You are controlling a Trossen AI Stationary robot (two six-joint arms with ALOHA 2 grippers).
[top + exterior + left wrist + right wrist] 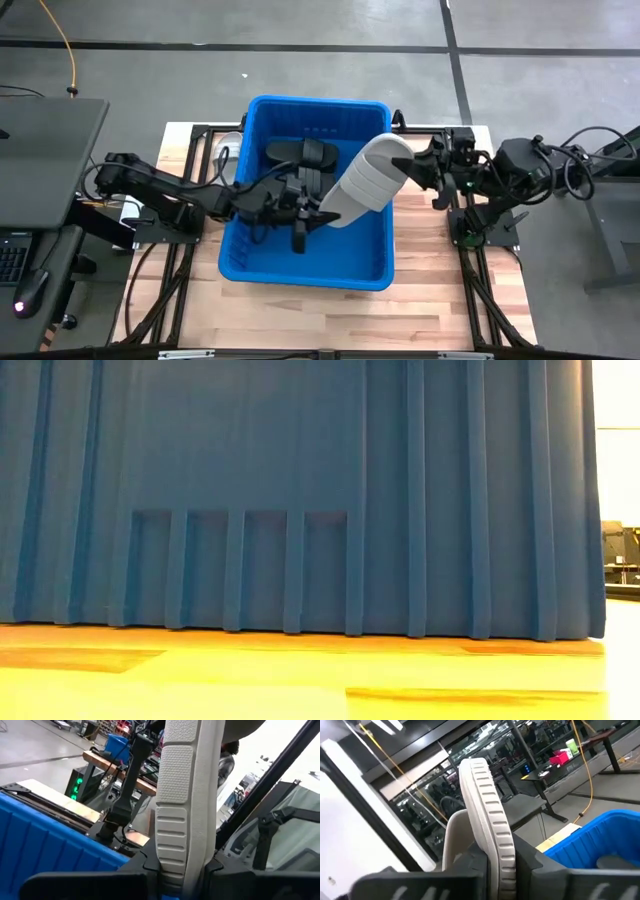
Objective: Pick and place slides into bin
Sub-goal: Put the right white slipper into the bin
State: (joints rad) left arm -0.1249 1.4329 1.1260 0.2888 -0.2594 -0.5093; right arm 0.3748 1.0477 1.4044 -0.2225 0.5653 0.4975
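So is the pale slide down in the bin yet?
Not yet: the pale slide is held over the bin, pinched by left gripper and right gripper.

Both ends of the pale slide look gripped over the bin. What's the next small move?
Probably open the right end effector first: both clamp the pale slide, already above the blue bin, so the left end effector alone can lower it.

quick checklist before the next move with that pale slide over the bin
1. Left gripper shut on the pale slide: ok.
2. Right gripper shut on the same slide: ok.
3. Slide over the bin: mostly ok, one end overhangs the right rim.
4. Room in the bin: ok, the black slides lie on the left side.
5. Which gripper should let go first: cannot tell.
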